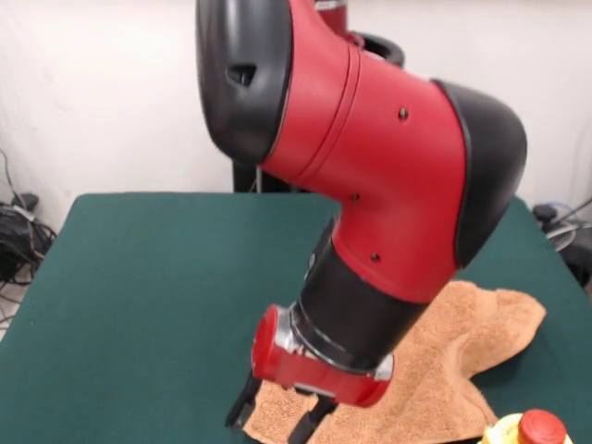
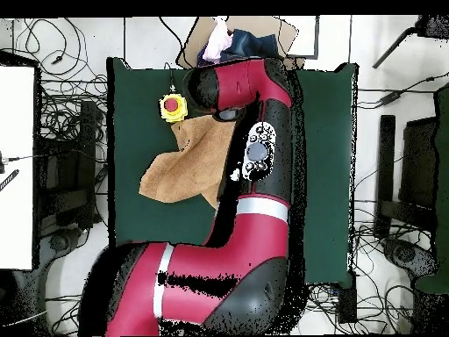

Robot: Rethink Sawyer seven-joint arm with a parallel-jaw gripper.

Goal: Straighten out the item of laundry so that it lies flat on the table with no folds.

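My claw (image 1: 277,418) hung spread over the towel (image 1: 444,361), which lay rumpled near the counter (image 1: 139,277) edge farthest from my base, beside the red-and-yellow button (image 1: 529,431). Pinching only a fold, I judged, risked dragging the bunch along, even against that button.

Dark green felt tabletop (image 1: 157,277), rectangular, reaching out to both sides. Lying on it toward the near right in the front view: a light orange-tan terry towel (image 1: 462,356), rumpled, with one lobe stretched out to the right and an uneven outline, not flat. Just beside the towel's near corner, at the tabletop edge: a yellow-based button with a red cap (image 1: 535,429). Seen from overhead, button (image 2: 173,107) touching the towel's (image 2: 180,167) narrow end. Remaining green surface bare.
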